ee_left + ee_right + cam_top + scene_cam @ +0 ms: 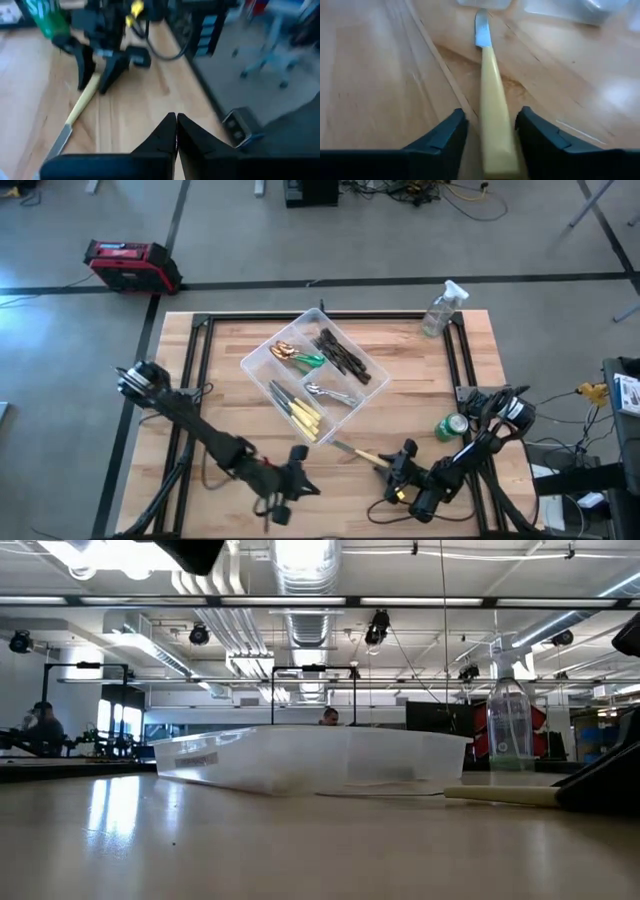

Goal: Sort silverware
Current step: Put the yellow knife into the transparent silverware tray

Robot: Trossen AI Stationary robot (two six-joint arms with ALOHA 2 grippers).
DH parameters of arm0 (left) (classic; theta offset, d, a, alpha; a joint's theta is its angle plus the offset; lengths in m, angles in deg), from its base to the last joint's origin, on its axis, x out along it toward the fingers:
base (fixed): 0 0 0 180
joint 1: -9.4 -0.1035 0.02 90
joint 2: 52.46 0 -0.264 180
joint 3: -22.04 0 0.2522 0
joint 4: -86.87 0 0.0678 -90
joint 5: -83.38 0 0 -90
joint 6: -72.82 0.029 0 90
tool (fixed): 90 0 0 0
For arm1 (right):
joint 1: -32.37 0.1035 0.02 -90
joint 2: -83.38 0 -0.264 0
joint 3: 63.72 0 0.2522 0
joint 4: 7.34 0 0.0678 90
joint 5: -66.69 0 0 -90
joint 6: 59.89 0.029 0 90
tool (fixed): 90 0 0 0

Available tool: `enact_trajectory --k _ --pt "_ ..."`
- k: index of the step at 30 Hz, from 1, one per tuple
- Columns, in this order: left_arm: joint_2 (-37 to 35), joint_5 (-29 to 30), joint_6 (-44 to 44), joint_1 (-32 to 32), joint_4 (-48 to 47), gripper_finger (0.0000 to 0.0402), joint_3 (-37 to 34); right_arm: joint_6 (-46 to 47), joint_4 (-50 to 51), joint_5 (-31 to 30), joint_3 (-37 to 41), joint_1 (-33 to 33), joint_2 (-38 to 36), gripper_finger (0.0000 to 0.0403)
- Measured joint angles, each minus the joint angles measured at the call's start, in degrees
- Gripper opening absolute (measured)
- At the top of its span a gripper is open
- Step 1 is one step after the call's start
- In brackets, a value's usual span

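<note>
**Right end effector set astride a cream-handled knife on the desk**

The wooden desk (225,380) was seen from above with both dark arms reaching in from its left and right sides. The left arm was stretched from the left side diagonally toward the near middle, its left end effector (297,453) held over bare wood with the fingers pressed together and nothing between them. The right arm was bent in from the right side, low over the desk, with the right end effector (385,467) pointed toward the clear divided tray (262,352). The tray was set at an angle in the desk's middle, and the sorted silverware (310,375) was kept in its compartments. A cream-handled knife (492,120) was laid flat on the desk just outside the tray, blade toward it. Its handle was placed between the right end effector's spread fingers (442,135); contact could not be confirmed.
</note>
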Motion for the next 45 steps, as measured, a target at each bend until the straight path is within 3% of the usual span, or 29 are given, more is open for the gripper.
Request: enact_trajectory --k 4,5,14,19,26,36,40,45 --pt "-6.3 1.1 -0.4 1.1 11.1 0.0000 -8.7 1.8 -0.1 0.8 -0.1 0.3 1.0 0.0057" --pt "-7.5 1.1 -0.4 1.3 13.4 0.0000 -10.6 1.9 0.0 0.6 0.0 0.7 1.1 0.0053" --pt "-16.6 5.6 0.4 2.6 21.9 0.0000 -21.5 2.5 1.6 4.4 -0.3 1.1 -2.3 0.0053" --pt "-19.1 7.4 1.0 2.6 22.2 0.0000 -23.8 2.6 3.8 11.4 -0.3 2.2 -6.8 0.0053" --pt "-19.4 8.7 1.4 2.6 22.1 0.0000 -25.6 2.4 6.2 16.4 0.0 2.9 -14.1 0.0053" --pt "-20.7 9.1 5.0 2.5 22.2 0.0000 -25.9 -12.3 5.3 12.9 -4.2 2.1 -24.2 0.0053" --pt "-25.9 14.1 9.7 2.6 22.6 0.0000 -25.8 -14.3 5.4 7.7 -6.5 -1.4 -24.4 0.0053" --pt "-32.8 15.7 15.9 2.5 22.7 0.0000 -25.8 -18.2 5.4 7.8 -10.4 -9.7 -20.1 0.0053"
